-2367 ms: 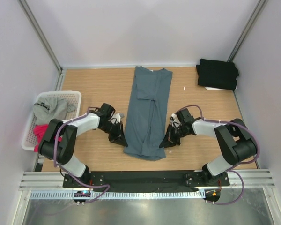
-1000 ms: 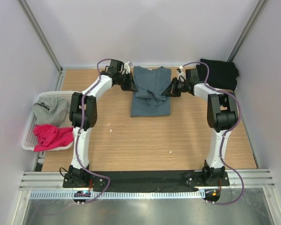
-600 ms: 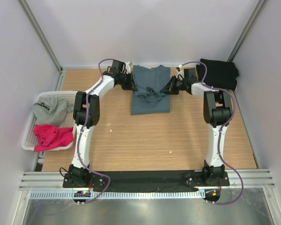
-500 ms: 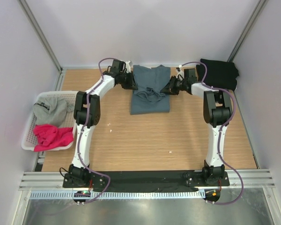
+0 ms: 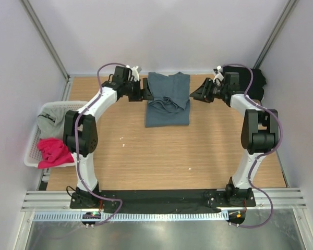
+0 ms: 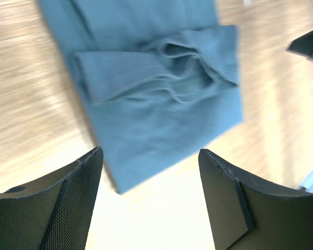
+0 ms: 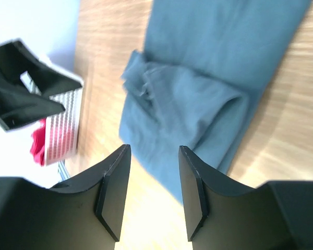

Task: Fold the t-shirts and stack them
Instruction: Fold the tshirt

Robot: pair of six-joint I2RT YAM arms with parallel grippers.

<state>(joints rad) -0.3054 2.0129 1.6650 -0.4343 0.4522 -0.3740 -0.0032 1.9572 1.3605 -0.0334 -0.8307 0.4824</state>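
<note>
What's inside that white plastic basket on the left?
The white slatted plastic basket holds a crumpled light grey shirt and a bright pink shirt. Anything beneath them, or behind the left arm, is hidden.

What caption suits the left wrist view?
Open left pincer facing the folded blue-grey t-shirt on the wooden table.
</note>
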